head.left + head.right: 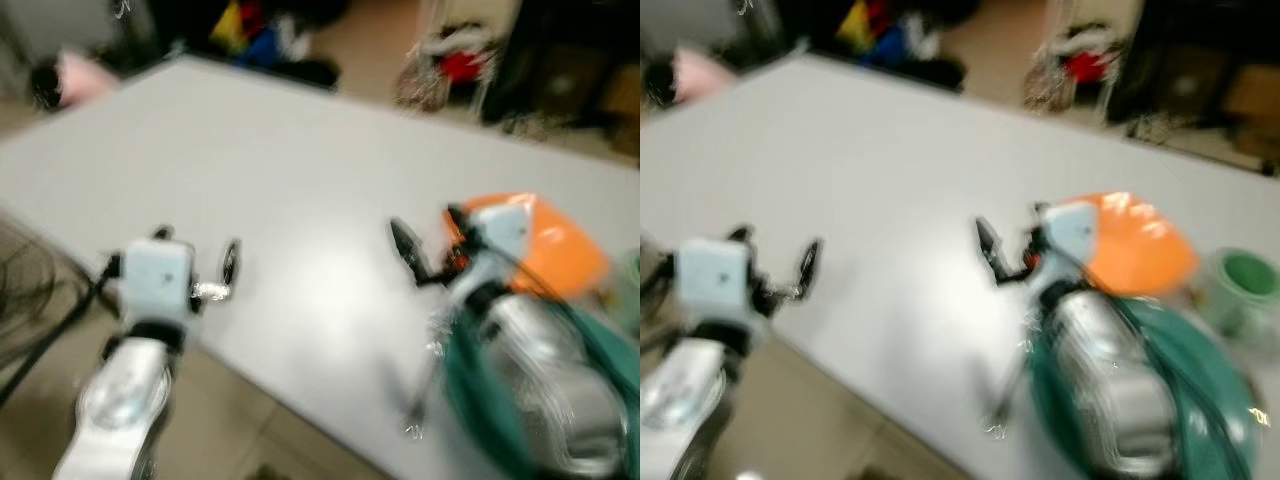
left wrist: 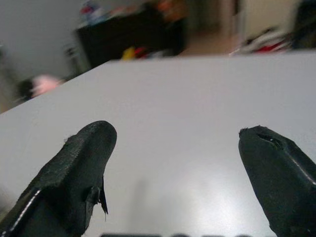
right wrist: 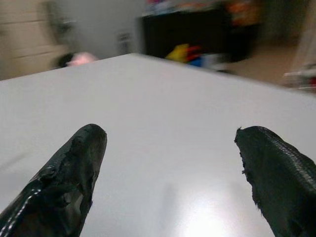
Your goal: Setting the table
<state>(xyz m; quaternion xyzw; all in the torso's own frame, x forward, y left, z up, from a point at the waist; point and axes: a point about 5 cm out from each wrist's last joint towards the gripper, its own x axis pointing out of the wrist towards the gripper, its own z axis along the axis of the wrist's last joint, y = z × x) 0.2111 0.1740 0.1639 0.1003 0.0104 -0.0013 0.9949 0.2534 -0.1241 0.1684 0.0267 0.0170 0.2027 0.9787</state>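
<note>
My right pincer [image 3: 168, 168] wide open, empty, over flat white surface [image 1: 300, 180]. Squarish orange plate [image 1: 560, 245] just beside wrist, behind fingertips. Left pincer [image 2: 177, 163] open, empty.

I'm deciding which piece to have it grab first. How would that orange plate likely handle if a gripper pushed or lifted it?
The orange plate looks shallow and glossy, so it would probably slide easily on the smooth white table when pushed. It seems rigid rather than floppy, likely light plastic, though blur hides its material. Lying flat beside the right gripper, it seems unlikely to tip or roll.
</note>
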